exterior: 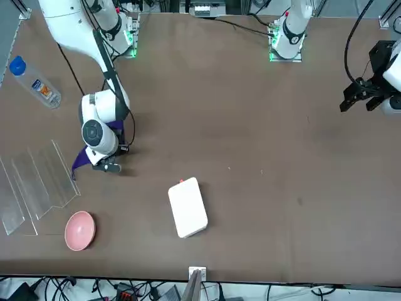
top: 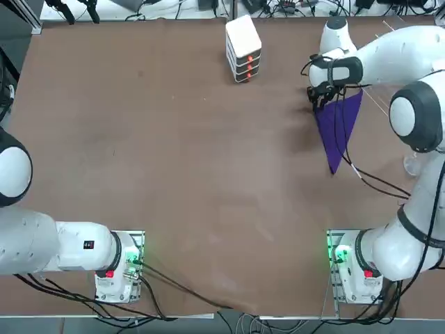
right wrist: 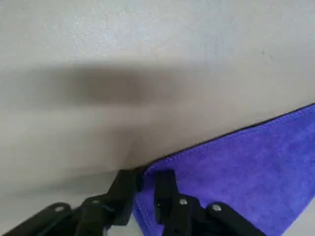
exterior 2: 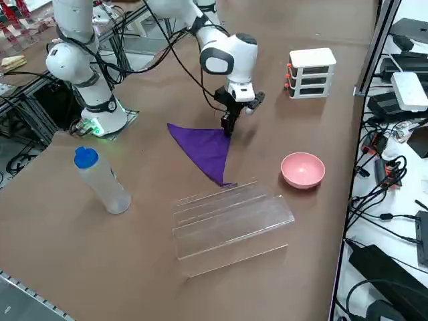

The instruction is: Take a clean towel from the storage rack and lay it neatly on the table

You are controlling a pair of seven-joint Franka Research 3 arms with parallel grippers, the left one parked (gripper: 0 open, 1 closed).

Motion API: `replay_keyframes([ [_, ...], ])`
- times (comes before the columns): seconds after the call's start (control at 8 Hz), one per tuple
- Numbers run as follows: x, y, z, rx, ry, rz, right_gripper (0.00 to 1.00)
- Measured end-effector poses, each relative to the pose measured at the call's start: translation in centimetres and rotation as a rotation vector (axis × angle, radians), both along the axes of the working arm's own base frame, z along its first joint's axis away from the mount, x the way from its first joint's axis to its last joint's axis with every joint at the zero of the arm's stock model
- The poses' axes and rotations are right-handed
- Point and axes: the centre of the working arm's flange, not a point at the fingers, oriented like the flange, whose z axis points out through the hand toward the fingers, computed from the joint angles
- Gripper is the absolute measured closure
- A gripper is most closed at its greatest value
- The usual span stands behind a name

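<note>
Now | table (top: 174,153): brown, matte | cables past the far edge

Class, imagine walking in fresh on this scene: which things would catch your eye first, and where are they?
The purple towel stands out, a triangle lying on the brown table with one corner between the right gripper's open fingers. Beside the towel lies the see-through storage rack, with a pink bowl near one end and a blue-capped bottle near the other.

no readable text, bottle label too small to make out
</note>
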Motion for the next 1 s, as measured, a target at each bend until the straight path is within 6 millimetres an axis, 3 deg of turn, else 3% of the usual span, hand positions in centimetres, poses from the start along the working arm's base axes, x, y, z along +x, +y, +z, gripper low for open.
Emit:
replay_keyframes([
  [0.38,0.02,0.00,0.07,-0.001,0.003,-0.002,0.75],
  [0.75,-0.05,-0.04,0.16,-0.007,0.019,-0.006,0.96],
  [1.0,-0.01,-0.11,0.83,-0.013,0.038,-0.011,0.97],
])
